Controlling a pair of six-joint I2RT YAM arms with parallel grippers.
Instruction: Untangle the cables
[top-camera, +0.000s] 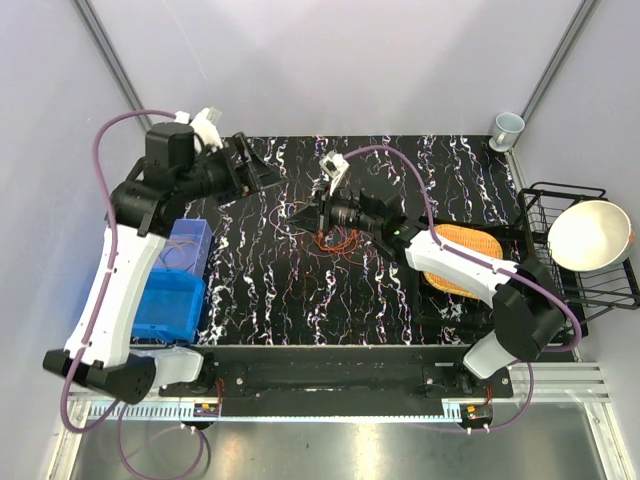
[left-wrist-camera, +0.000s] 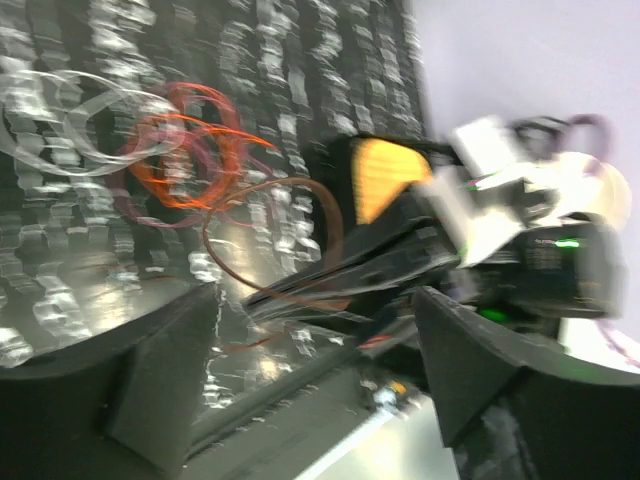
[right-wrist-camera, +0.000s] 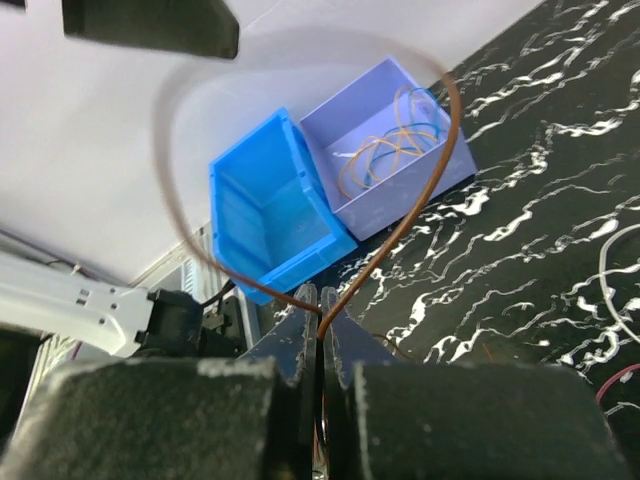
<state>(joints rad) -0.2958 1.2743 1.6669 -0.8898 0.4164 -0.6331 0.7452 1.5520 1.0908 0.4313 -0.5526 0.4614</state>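
The cables (top-camera: 336, 242) lie in a loose orange and red tangle on the black marbled table (top-camera: 300, 300), just beside my right gripper (top-camera: 304, 214). In the left wrist view the tangle (left-wrist-camera: 185, 150) has orange, red and pale loops. My right gripper (right-wrist-camera: 320, 312) is shut on a thin brown cable (right-wrist-camera: 400, 225), which rises from the jaws in a big loop. The same brown loop shows in the left wrist view (left-wrist-camera: 262, 245). My left gripper (top-camera: 262, 176) is open and empty (left-wrist-camera: 315, 370), raised left of the tangle and facing the right gripper.
A blue bin (top-camera: 168, 302) and a lilac bin (top-camera: 188, 245) stand at the table's left edge; the lilac bin (right-wrist-camera: 392, 140) holds yellow and blue wires. A woven mat (top-camera: 462, 256) lies at right. A dish rack (top-camera: 540, 215) with a bowl (top-camera: 590, 235) and a cup (top-camera: 507, 128) stand far right.
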